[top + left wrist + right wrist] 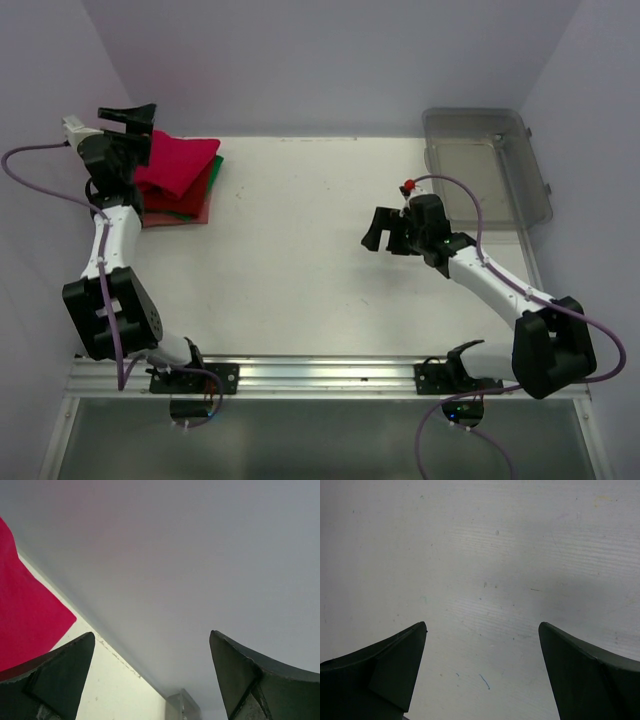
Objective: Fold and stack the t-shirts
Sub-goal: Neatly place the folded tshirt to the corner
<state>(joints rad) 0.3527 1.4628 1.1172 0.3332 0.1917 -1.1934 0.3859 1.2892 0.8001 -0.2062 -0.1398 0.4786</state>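
Observation:
The t-shirts lie folded in a stack at the table's back left corner. A crimson-pink one is on top, with a green edge and a salmon-pink one showing beneath it. My left gripper hangs over the stack's back left edge, open and holding nothing. In the left wrist view the crimson cloth fills the left side, beyond the open left gripper. My right gripper hovers open over bare table right of centre. The right wrist view shows only table between the spread jaws of the right gripper.
A clear grey plastic bin stands at the back right corner, and its corner also appears far off in the left wrist view. Pale walls close in the table at the back and sides. The white table top carries faint pen marks.

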